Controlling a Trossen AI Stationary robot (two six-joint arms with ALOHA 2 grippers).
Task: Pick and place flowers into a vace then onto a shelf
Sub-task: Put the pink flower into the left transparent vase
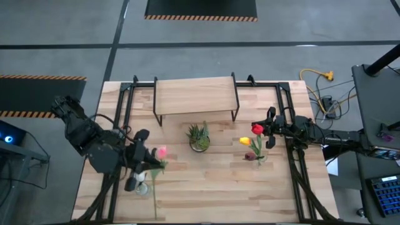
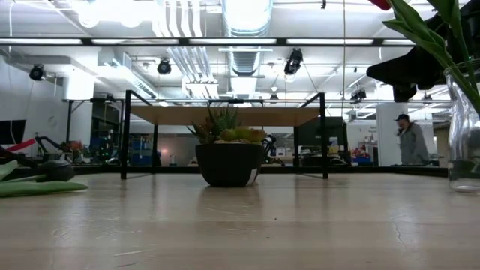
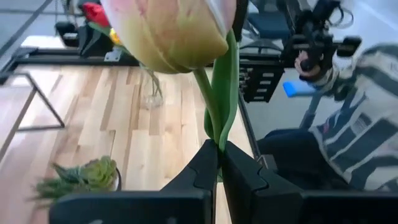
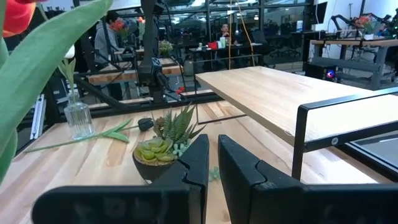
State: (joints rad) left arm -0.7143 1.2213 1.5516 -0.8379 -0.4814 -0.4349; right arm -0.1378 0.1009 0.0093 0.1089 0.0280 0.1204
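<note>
My left gripper (image 1: 152, 161) (image 3: 221, 149) is at the table's left and is shut on a pink tulip (image 1: 162, 152), whose head (image 3: 171, 31) looms before the wrist camera. A glass vase (image 1: 259, 157) (image 2: 463, 135) (image 3: 151, 93) stands at the right with red (image 1: 257, 129), yellow (image 1: 245, 141) and maroon (image 1: 250, 156) tulips in it. My right gripper (image 1: 265, 132) (image 4: 213, 146) hovers beside the red head, its fingers nearly together with nothing between them. The light-wood shelf (image 1: 195, 95) (image 4: 280, 87) stands on its black legs at the far middle. My left gripper pinches the pink tulip's green stem (image 3: 217, 134) and a leaf between its two fingers, a short way below the head. The fingers come roughly level from the table's left and lie across the stem. The rest of the stem (image 1: 154, 197) hangs below the fingers. Whether its end is on the table, I cannot tell.
A small spiky potted plant (image 1: 199, 137) (image 2: 229, 154) stands mid-table before the shelf. A second small glass vase (image 4: 78, 118) with one pale flower stands near my left gripper. A person in a striped top (image 3: 367, 124) is beside the near edge, and another person (image 2: 409, 142) is in the room behind.
</note>
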